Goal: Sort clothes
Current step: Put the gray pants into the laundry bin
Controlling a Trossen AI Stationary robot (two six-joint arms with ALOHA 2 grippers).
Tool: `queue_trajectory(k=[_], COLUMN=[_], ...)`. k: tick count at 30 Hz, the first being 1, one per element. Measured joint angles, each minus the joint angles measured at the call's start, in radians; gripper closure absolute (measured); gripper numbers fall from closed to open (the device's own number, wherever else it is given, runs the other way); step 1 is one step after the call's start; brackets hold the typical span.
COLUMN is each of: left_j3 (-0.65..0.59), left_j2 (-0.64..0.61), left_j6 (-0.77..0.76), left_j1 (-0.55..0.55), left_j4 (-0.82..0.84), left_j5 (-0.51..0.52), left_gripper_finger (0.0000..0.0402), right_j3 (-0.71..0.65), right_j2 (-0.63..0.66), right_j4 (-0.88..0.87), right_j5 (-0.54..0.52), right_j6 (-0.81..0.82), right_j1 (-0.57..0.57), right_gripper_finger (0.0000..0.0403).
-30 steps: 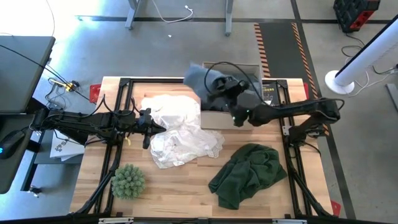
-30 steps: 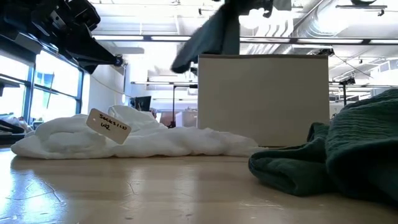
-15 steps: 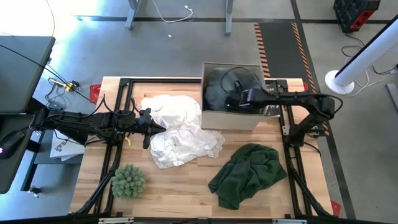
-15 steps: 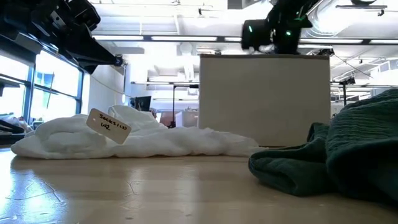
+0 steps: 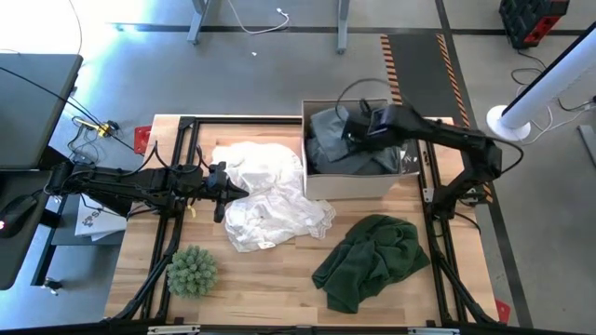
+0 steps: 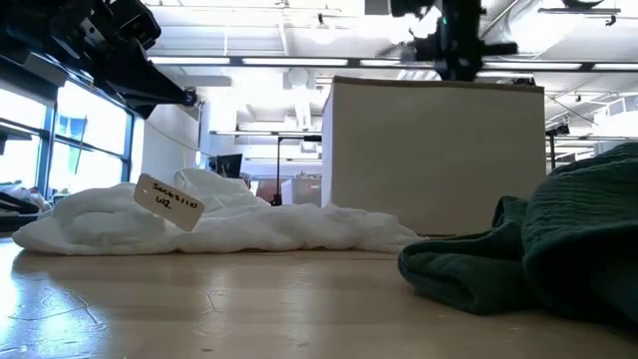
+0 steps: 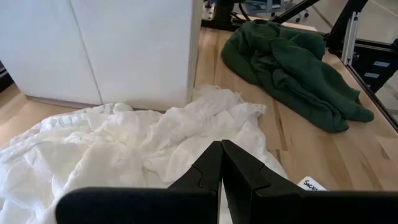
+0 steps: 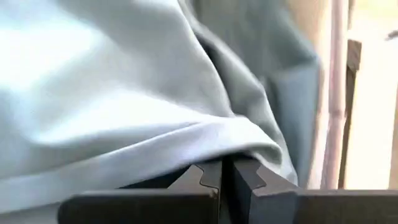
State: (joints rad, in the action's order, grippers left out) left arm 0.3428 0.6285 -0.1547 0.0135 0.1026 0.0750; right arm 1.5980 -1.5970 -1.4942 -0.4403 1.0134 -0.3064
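A grey garment (image 5: 340, 149) lies crumpled inside the white box (image 5: 349, 184) at the table's far right. My right gripper (image 8: 221, 171) points down into the box, shut, with its tips at a fold of that cloth. A large white garment (image 5: 270, 195) is spread on the table left of the box. My left gripper (image 5: 233, 191) hangs shut above its left part, clear of it. A dark green garment (image 5: 368, 261) lies heaped near the front right. The other clothes are not in view. My right gripper comes down from above into the box. A fold of the grey garment (image 8: 205, 146) lies right over its shut fingertips. Whether they touch the cloth, or have any of it between them, I cannot tell. The garment rests in the box.
A spiky green plant-like ball (image 5: 193, 270) sits at the front left. A paper tag (image 6: 167, 197) sticks up from the white garment. The black frame rails (image 5: 438, 242) run along the table's sides. Bare wood shows between the ball and the green garment.
My right gripper carried the grey garment from above the box's far left corner over the box, then swung toward the table's right and tipped to point down. The garment has fallen into the box. The box has slid slightly toward the right edge.
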Motion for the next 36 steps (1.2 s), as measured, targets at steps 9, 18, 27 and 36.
queue_trajectory(k=[9,18,27,36], left_j3=[0.000,0.000,0.000,0.000], left_j2=[0.000,0.000,0.000,0.000], left_j6=[0.000,0.002,0.002,-0.001], left_j1=[0.000,0.000,0.000,0.001], left_j4=[0.008,0.010,0.010,0.048], left_j5=[0.000,0.000,0.005,0.004], left_gripper_finger=[0.0394,0.0394,0.0394,0.0394], right_j3=[-0.084,-0.588,-0.468,-0.096], right_j2=[0.000,-0.095,0.002,0.196], right_j4=[0.543,1.195,1.059,0.690], right_j5=[-0.241,0.053,-0.040,-0.193], right_j6=[-0.300,-0.304,-0.442,-0.444], right_j1=[0.012,-0.098,-0.086,0.168], right_gripper_finger=[0.0401,0.0401,0.0401,0.0402])
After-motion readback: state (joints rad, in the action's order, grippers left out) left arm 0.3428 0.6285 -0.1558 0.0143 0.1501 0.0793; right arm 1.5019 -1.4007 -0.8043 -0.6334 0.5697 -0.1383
